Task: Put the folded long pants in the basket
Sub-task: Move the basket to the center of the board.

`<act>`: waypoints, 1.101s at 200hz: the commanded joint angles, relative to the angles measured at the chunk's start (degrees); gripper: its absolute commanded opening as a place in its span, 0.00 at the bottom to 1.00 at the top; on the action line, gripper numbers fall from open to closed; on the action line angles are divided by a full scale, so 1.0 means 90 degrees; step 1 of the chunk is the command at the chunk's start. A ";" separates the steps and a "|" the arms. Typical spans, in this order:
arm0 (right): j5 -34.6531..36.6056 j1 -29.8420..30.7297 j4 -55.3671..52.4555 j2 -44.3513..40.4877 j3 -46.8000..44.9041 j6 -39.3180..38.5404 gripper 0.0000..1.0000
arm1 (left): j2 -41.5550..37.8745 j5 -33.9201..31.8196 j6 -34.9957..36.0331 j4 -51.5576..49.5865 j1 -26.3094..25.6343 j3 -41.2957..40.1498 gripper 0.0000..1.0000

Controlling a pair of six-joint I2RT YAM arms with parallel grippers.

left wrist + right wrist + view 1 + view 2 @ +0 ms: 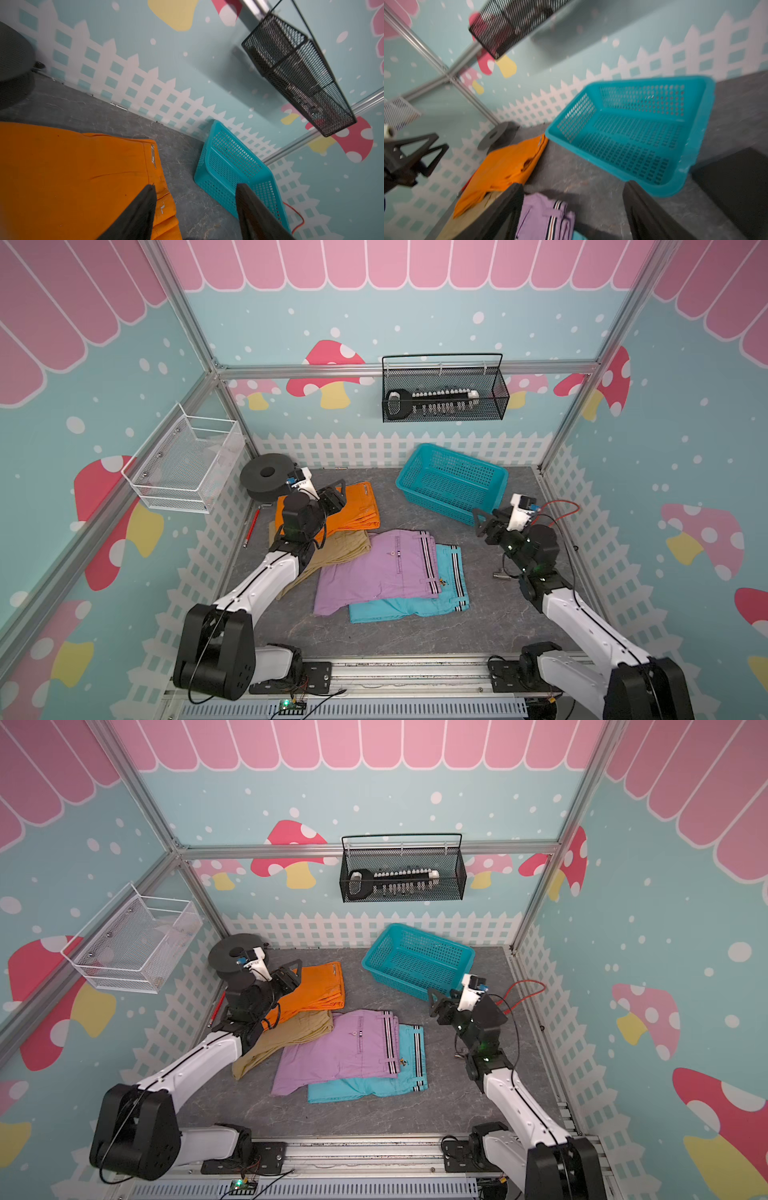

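Left gripper: my left gripper (338, 493) hangs over the orange pants (353, 510), left of centre in both top views. Its jaws are apart with nothing between them.
Right gripper: my right gripper (480, 524) is raised just beside the near corner of the teal basket (410, 465), right of centre. Its fingers are spread and it holds nothing.
Pants: all four lie on the grey tabletop and none is in the basket. The orange pair sits at upper left, overlapping the khaki pants (340, 549) below it. The lilac pants (374, 568) are in the middle, lying over the turquoise pants (415, 605) at lower right.
Basket: it is empty, at upper right of the tabletop, skewed to the back fence.
Step in hand: I judge it is the approach to grasp the orange pair.
Doing it well: I should come down on the waistband edge that faces the basket and bite through every layer. Then I lift straight up before swinging across.
Watch for: a shallow pinch may take only the top layer and let the fold open. The khaki pair may drag along.
Right arm: I would keep it off the path over the rim.
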 commanded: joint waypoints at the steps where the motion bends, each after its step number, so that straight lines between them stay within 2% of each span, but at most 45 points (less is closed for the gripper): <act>1: -0.0560 0.0253 -0.0984 0.0850 0.0586 0.0202 0.82 | 0.0689 0.0714 0.0002 -0.1157 -0.0262 0.0538 0.63; 14: 0.0020 0.0245 -0.1505 0.1283 0.1044 -0.0009 0.84 | 0.1074 0.0767 0.0178 -0.1335 -0.0460 0.0933 0.63; 44: 0.1536 0.0126 -0.2462 0.1759 0.2046 -0.0745 0.94 | 0.1631 0.0841 0.0463 -0.1877 -0.0815 0.1587 0.63; 65: 0.1848 -0.0082 -0.3392 0.2215 0.2988 -0.1354 0.88 | 0.1710 0.0852 0.0434 -0.1948 -0.0932 0.1497 0.63; 84: 0.0984 -0.0067 -0.2979 0.2428 0.3165 -0.1807 0.86 | 0.1645 0.0787 0.0458 -0.2073 -0.1031 0.1392 0.62; 102: 0.0434 0.0001 -0.3540 0.3235 0.4177 -0.1721 0.83 | 0.1545 0.0730 0.0422 -0.2132 -0.1042 0.1253 0.62; 130: 0.0174 0.0106 -0.4322 0.4761 0.6039 -0.1660 0.77 | 0.1375 0.0785 0.0244 -0.2112 -0.1102 0.0874 0.60; 147: 0.0339 0.0157 -0.4837 0.5724 0.7238 -0.1613 0.75 | 0.1290 0.0841 0.0278 -0.2168 -0.1197 0.0686 0.59; 185: 0.0141 0.0213 -0.6213 0.7706 0.9977 -0.1569 0.71 | 0.0853 0.0482 0.0324 -0.2332 -0.1219 0.0402 0.59; 220: -0.0219 0.0235 -0.6928 0.8758 1.1056 -0.1620 0.69 | 0.0174 0.0222 0.0356 -0.2303 -0.1221 0.0112 0.59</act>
